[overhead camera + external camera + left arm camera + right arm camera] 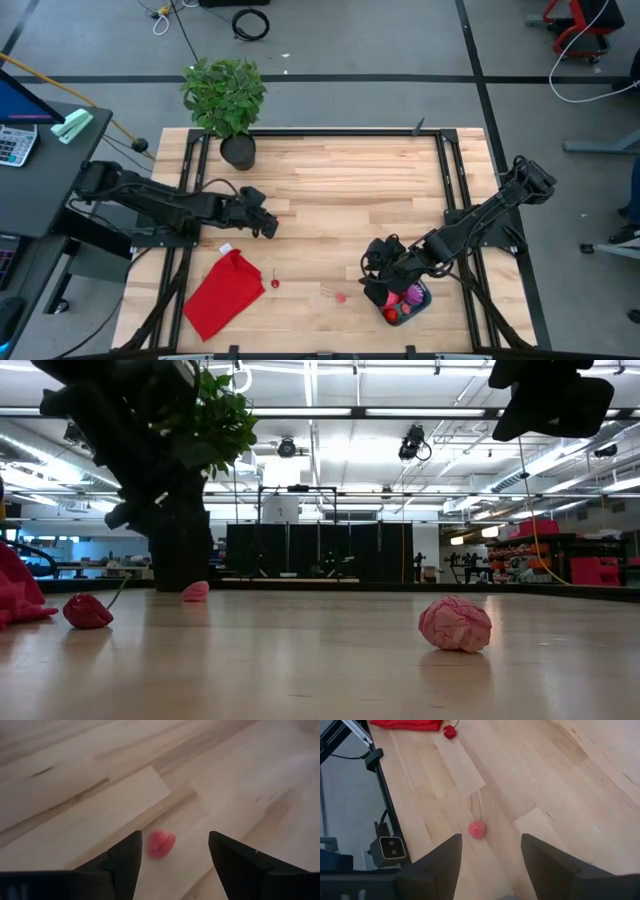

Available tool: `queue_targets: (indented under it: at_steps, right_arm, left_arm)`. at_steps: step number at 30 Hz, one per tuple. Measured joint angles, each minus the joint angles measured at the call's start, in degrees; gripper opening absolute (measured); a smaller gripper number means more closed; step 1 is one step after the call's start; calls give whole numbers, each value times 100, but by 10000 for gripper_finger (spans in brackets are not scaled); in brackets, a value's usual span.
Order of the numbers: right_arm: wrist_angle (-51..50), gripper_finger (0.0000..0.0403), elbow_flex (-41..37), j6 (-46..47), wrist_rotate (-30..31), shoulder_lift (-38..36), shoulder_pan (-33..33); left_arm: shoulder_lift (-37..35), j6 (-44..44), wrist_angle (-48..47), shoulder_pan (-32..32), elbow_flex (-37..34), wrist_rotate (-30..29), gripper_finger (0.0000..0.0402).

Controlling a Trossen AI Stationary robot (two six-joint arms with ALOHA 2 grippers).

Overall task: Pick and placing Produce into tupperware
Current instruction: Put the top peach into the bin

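My left gripper point(268, 225) point(175, 836) is open and hovers left of the table's middle. A small pink toy piece point(161, 843) point(195, 591) lies on the wood between its fingers, untouched. My right gripper point(372, 272) point(491, 840) is open and empty, just left of the teal-blue tub point(420, 303) at the near right. The tub holds red, pink and purple pieces point(403, 303). A pink raspberry-like piece point(341, 296) point(477, 828) point(456, 624) and a red stemmed cherry point(273, 283) point(450, 731) point(88, 611) lie loose near the table's near edge.
A flat red cloth point(225, 290) point(15, 595) lies at the near left. A green potted plant point(228, 100) stands at the far left edge. Black rails point(450, 190) frame the tabletop. Bare wood stretches across the middle and the far right.
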Motion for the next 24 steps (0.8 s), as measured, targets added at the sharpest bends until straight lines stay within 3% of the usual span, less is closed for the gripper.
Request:
queue_targets:
  at_steps: [12,24]
  right_arm:
    - [42,214,0,-11,4,0,2]
    - [45,214,0,-19,67,0,2]
  left_arm:
    - [1192,-124,621,-2,0,160,235]
    - [1434,-193,689,-2,4,243,229]
